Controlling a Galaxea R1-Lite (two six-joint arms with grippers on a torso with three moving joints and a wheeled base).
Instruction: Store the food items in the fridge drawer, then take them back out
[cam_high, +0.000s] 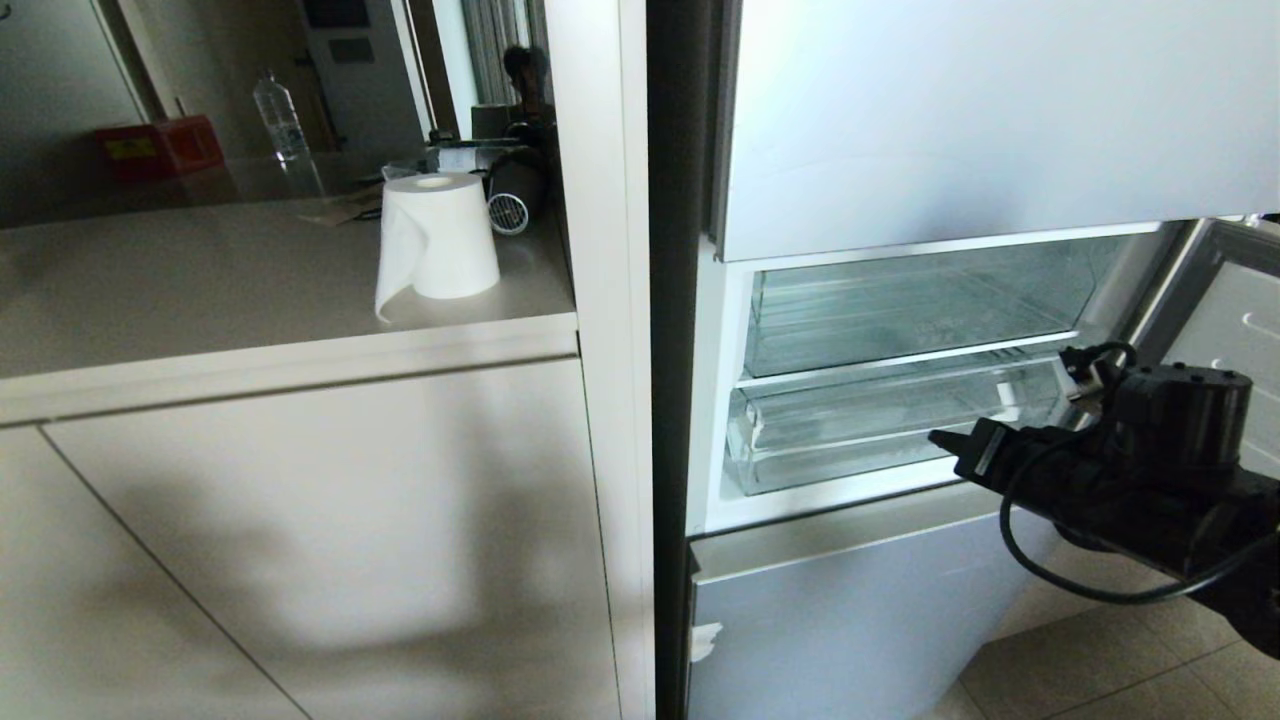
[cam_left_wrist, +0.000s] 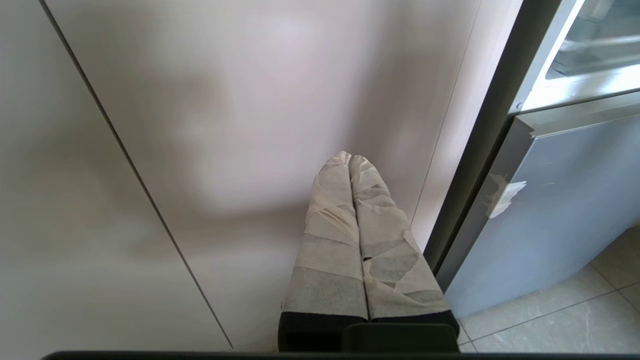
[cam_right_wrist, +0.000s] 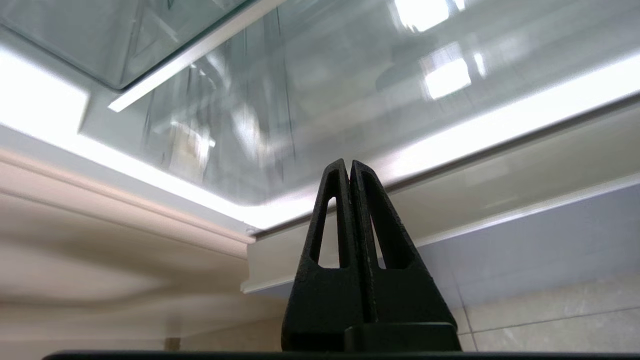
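Before fridge drawer (cam_high: 860, 440): right claw (cam_high: 940, 440) pressed together, empty; left claw (cam_left_wrist: 350, 159) together.

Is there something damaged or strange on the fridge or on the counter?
A torn scrap of white tape sticks out from the left edge of the lower fridge door. On the counter, the paper roll has a loose tail hanging down.

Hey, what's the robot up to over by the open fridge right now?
The right hand, fingers shut and holding nothing, is at the front lip of the clear fridge drawer. No food shows in the drawer. The left hand is shut and idle, low beside the pale cabinet front.
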